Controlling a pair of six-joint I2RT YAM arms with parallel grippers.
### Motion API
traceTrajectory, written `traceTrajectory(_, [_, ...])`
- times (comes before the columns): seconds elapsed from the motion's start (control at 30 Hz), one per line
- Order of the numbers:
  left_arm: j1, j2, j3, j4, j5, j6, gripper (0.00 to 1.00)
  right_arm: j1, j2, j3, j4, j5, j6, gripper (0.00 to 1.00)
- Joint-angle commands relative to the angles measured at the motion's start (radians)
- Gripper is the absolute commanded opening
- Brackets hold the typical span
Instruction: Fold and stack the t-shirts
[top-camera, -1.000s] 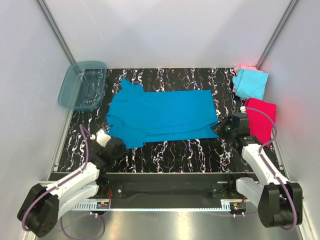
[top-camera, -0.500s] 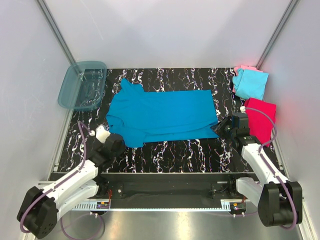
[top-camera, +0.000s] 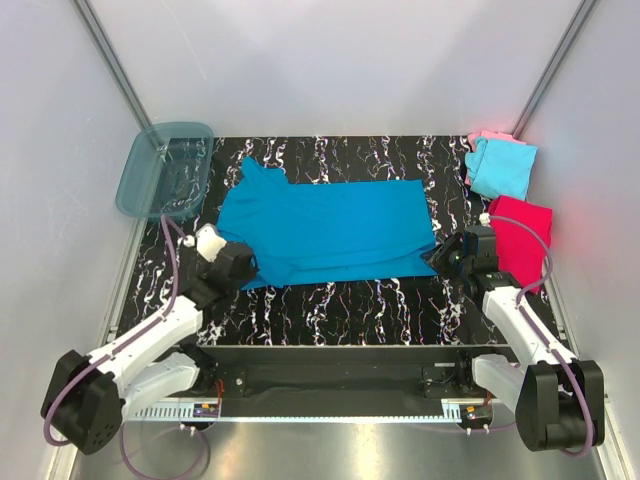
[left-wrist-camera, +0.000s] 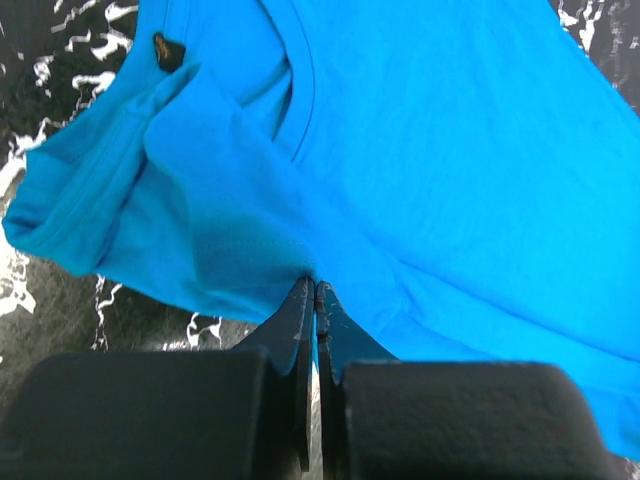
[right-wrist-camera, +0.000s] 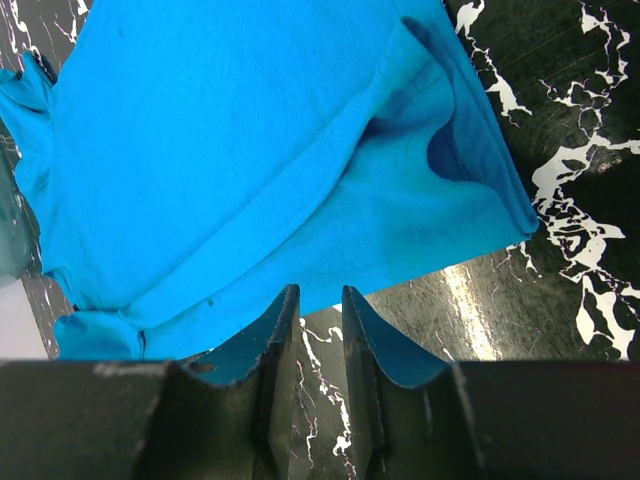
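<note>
Where the big teal-blue shirt (top-camera: 330, 225) spreads across the middle of the table (top-camera: 350, 300), it lies as a long, mostly flat rectangle of soft matte cloth. Its collar end points left and its straight hem end points right. The table top is glossy black with white marble veining.

The left gripper (top-camera: 240, 262) sits at the shirt's near-left corner. In the left wrist view its dark, tapered fingers (left-wrist-camera: 300, 300) are pressed tight together on a rumpled edge of the shirt (left-wrist-camera: 420, 150), just below the ribbed neckline. The cloth bunches into soft folds on either side of the pinch.

The right gripper (top-camera: 440, 258) is at the near-right corner. In the right wrist view the shirt (right-wrist-camera: 200, 150) looks smooth, with a doubled, stitched hem curling up at the corner. The gripper's (right-wrist-camera: 315, 295) two fingers stand a narrow gap apart with their tips at the cloth's edge. No cloth is caught between them.

Along the right edge, well apart from the blue shirt, a light cyan shirt (top-camera: 503, 168) lies folded on a pale pink one (top-camera: 485, 137). A bright red shirt (top-camera: 525, 240) lies nearer. A see-through teal plastic tub (top-camera: 165, 170) with rounded corners sits at the far left.
</note>
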Motion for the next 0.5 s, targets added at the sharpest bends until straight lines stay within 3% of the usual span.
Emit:
traceTrajectory(0.0, [0.006,0.054,0.087,0.040,-0.061,0.041,0.00,-0.001,-0.012,-0.003,0.036,-0.017,-0.001,0.30])
traceTrajectory(0.47, [0.134,0.257,0.264,0.109,-0.014,0.134,0.00,0.001,-0.009,-0.008,0.039,-0.026,-0.001,0.30])
